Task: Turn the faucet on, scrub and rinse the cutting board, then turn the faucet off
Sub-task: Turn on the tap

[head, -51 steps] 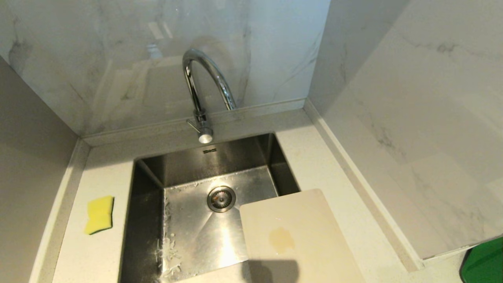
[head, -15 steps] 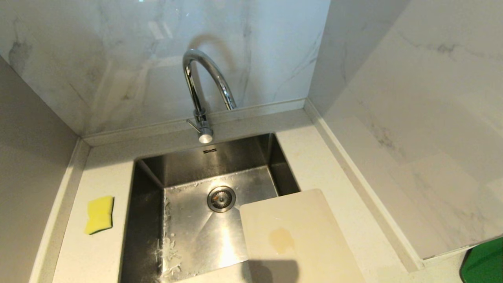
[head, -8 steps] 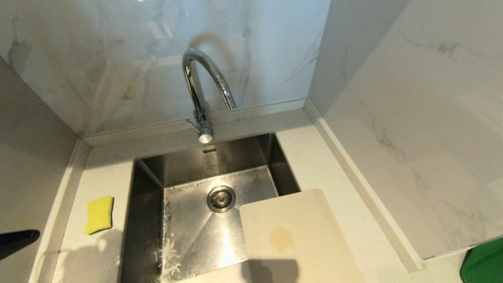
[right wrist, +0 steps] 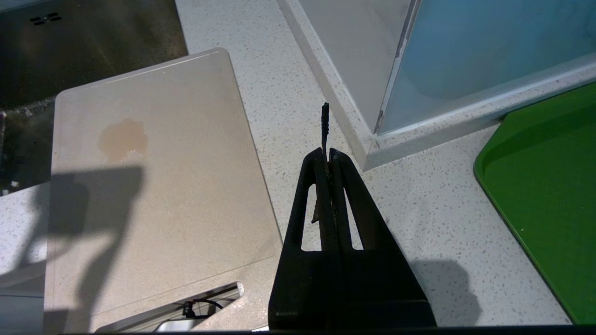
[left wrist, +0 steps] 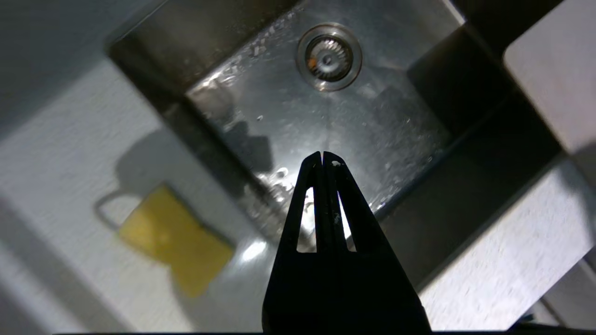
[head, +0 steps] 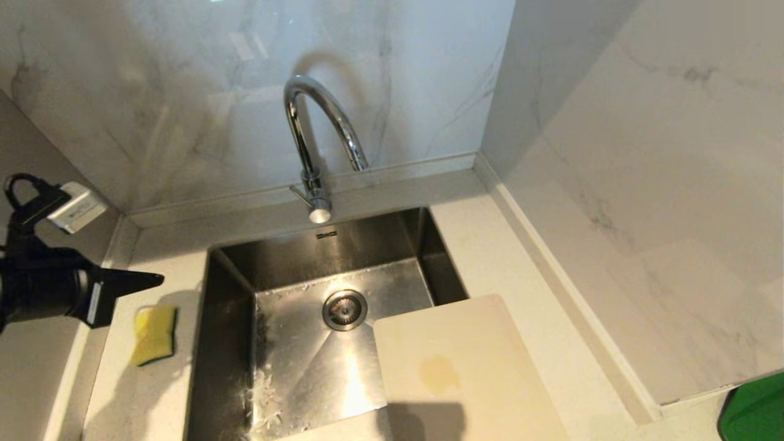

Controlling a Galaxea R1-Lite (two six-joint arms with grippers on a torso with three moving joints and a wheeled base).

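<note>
The chrome gooseneck faucet (head: 318, 135) stands behind the sink, its small side lever (head: 299, 195) pointing left; no water runs. The cream cutting board (head: 453, 367) lies flat at the sink's right front, its left part overhanging the basin, with a yellowish stain (head: 439, 373) on it. In the right wrist view the cutting board (right wrist: 153, 177) shows its slot handle at the near end. My left gripper (head: 160, 278) hovers shut and empty at the left, just above the sponge, pointing toward the sink. My right gripper (right wrist: 329, 153) is shut over the counter to the right of the board.
A yellow-green sponge (head: 154, 334) lies on the left counter beside the steel sink (head: 343, 245). White residue sits on the basin floor along its left side. Marble walls close in the back and right. A green tray (head: 756, 410) sits at the far right.
My left arm has come in from the left edge and reached right and toward the back, now over the sponge. Board, sponge and faucet have not moved.
</note>
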